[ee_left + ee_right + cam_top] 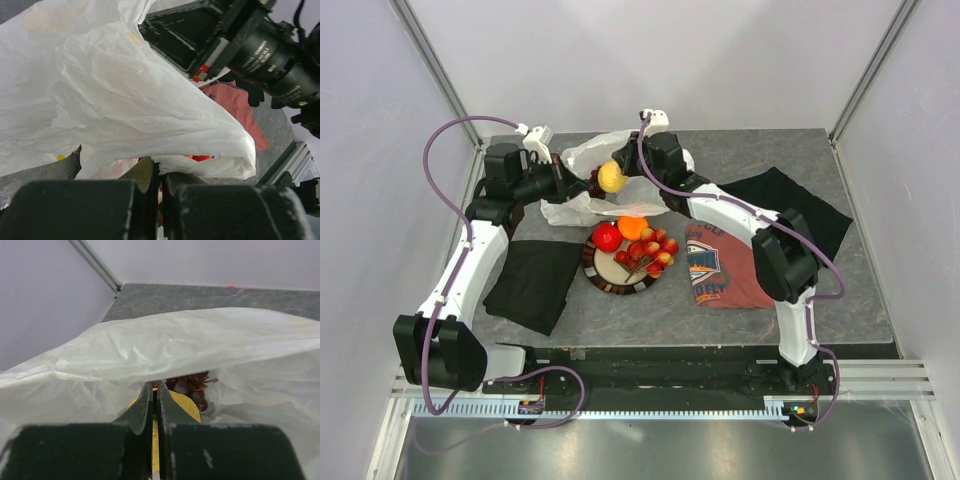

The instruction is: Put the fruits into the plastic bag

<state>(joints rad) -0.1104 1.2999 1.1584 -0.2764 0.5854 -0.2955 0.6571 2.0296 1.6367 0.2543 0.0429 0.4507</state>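
While a lemon (611, 177) is being cradled at the plate's (618, 288) twelve o'clock, the bag (582, 155) is being pinched by the closed left gripper (160, 172) and closed right gripper (154, 390).

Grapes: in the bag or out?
In. The right wrist view shows the grapes inside the bag, under its upper layer, beside the lemon; none lie on the plate.

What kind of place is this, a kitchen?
Probably a robot test booth, not a kitchen: two arms bolted to a grey table, plain white walls with metal posts, and a plate of fruit set out.
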